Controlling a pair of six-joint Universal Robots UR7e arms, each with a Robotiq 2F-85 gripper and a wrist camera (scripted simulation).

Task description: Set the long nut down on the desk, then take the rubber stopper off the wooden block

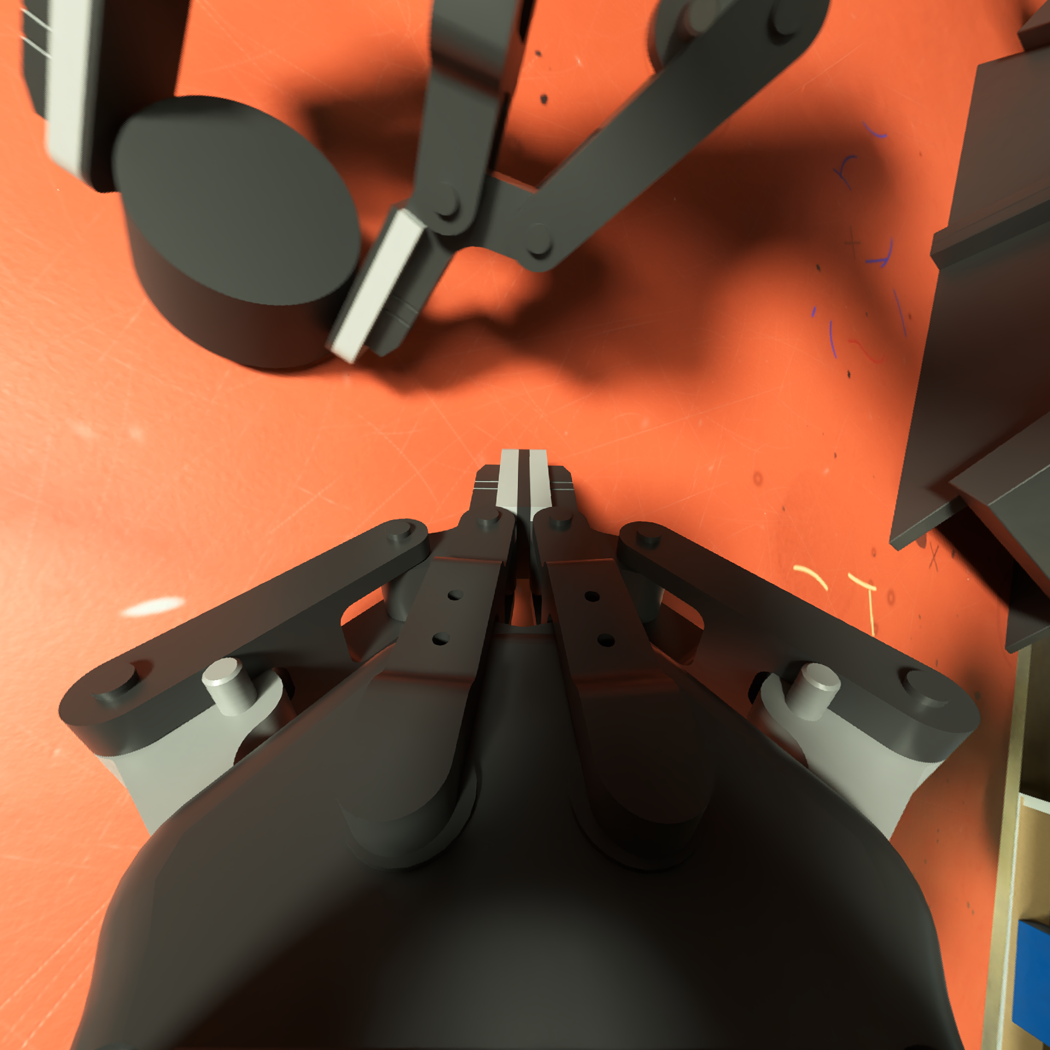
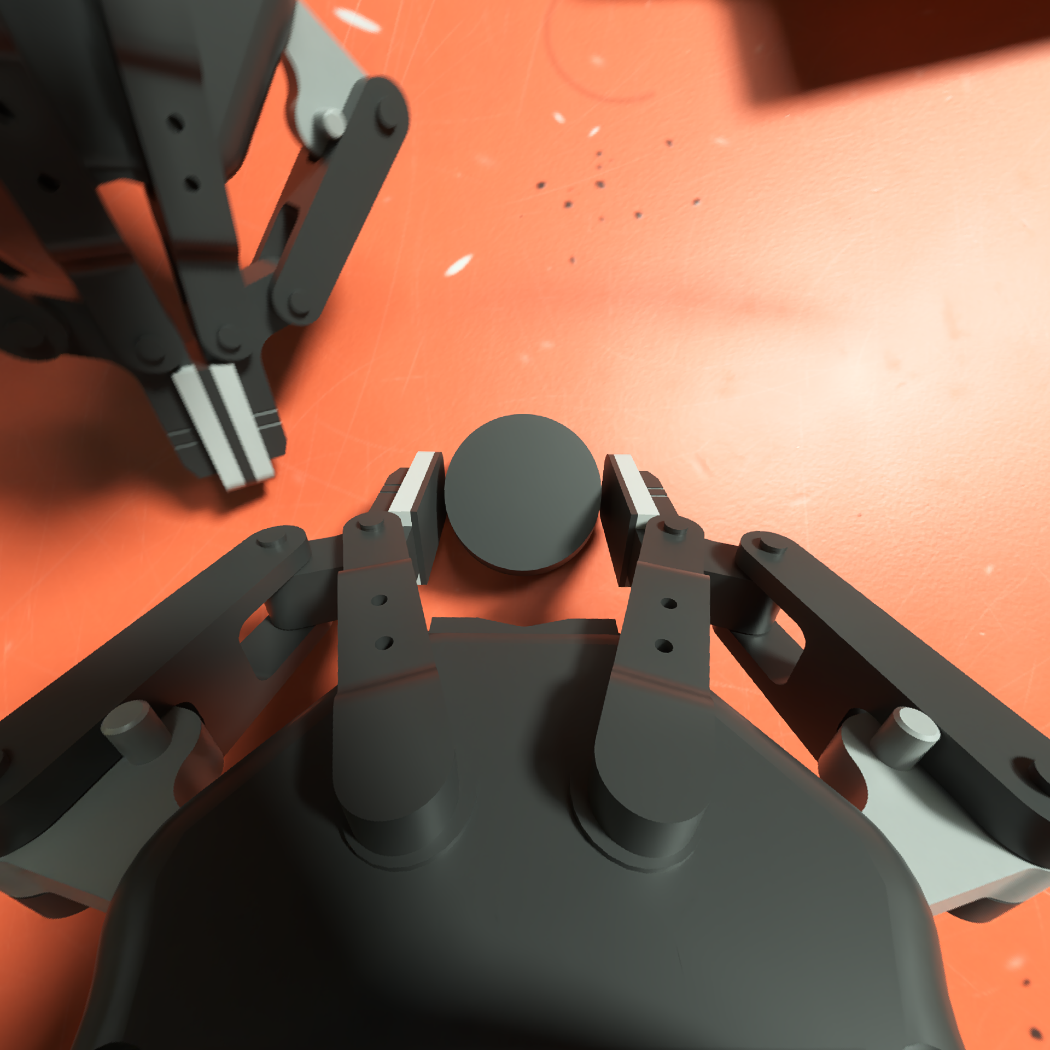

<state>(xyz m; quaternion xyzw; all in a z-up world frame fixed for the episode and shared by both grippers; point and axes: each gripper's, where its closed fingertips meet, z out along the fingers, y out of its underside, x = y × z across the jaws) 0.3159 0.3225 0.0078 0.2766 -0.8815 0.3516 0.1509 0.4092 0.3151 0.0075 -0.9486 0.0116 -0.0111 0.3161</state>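
Rubber stopper (image 2: 521, 491) sits between the right tool's (image 2: 521, 511) parted fingers, gripped.

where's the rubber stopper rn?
On the orange desk, between the right gripper fingers in the right wrist view; the shut left gripper sits to its left.

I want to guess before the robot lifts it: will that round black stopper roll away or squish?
The stopper probably won't roll: it stands on a flat end on the desk. Tipped onto its round side, it might. It looks squat, so tipping seems unlikely. The right gripper has fingers on both sides; rubber likely gives a little and grips well.
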